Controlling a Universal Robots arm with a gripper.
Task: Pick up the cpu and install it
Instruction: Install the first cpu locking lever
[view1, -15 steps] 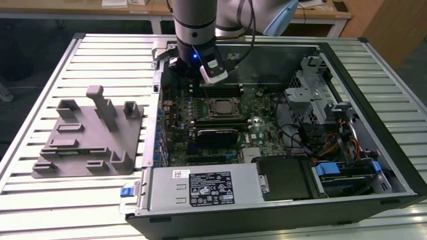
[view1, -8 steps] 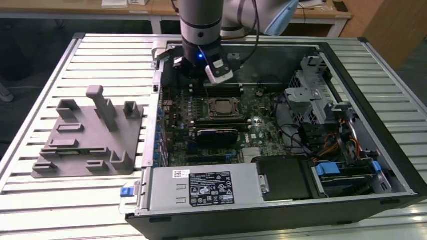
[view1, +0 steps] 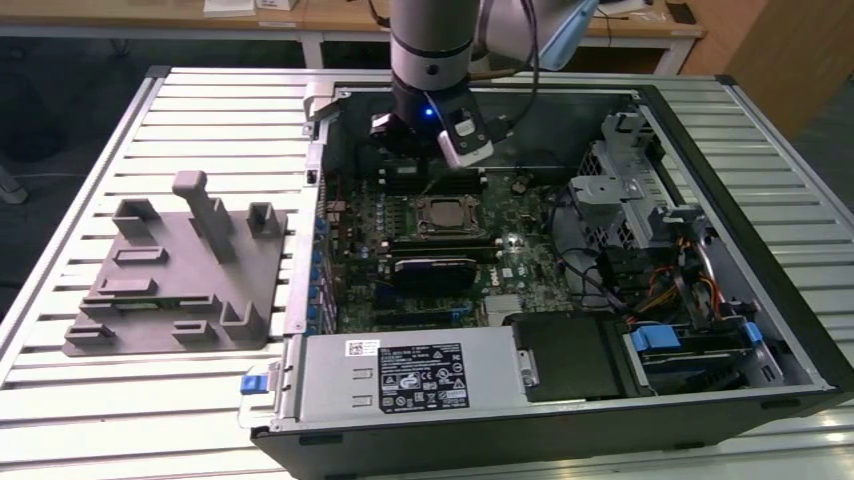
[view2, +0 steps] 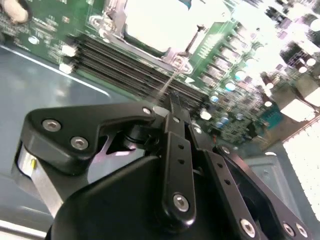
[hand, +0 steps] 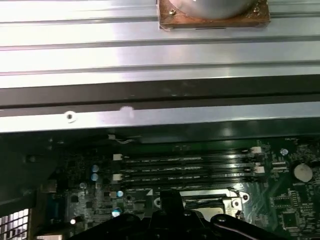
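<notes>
The cpu (view1: 441, 214) lies flat inside the metal-framed socket (view1: 442, 216) in the middle of the motherboard; its shiny top glares white in the second wrist view (view2: 157, 22). My gripper (view1: 424, 160) hangs inside the open computer case, just behind the socket and over the memory slots (view2: 130, 70). Its fingers (view2: 176, 130) meet at the tips, and the gripper (view2: 172, 102) is shut with nothing in it. In the first wrist view the gripper (hand: 170, 196) covers part of the socket's metal frame (hand: 235, 199).
A grey holder (view1: 174, 275) with upright posts stands on the slatted table (view1: 80, 400) at the exterior view's left. A white-labelled power supply box (view1: 407, 375) fills the case's near side. Drive cages and cables (view1: 641, 220) crowd the right. The case wall (hand: 160, 117) runs behind the memory slots.
</notes>
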